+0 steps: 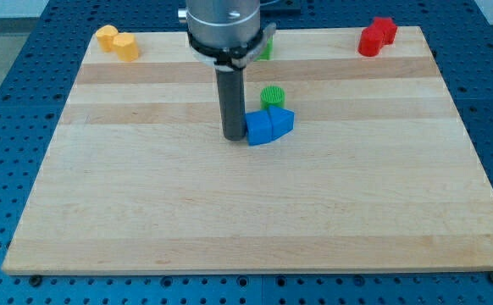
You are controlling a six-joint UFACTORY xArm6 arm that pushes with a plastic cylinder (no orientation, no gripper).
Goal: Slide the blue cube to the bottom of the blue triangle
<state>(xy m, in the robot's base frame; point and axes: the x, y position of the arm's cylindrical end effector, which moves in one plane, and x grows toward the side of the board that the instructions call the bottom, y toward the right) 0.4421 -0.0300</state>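
Note:
The blue cube (258,129) sits near the middle of the wooden board (145,212), touching the blue triangle (282,121), which lies to its right and slightly toward the view's top. My tip (233,136) rests on the board right against the cube's left side. The dark rod rises from it to the arm's grey head at the view's top.
A green cylinder (272,96) stands just above the blue triangle. Another green block (265,49) is partly hidden behind the arm's head. Two yellow blocks (117,41) sit at the top left corner. Two red blocks (376,36) sit at the top right.

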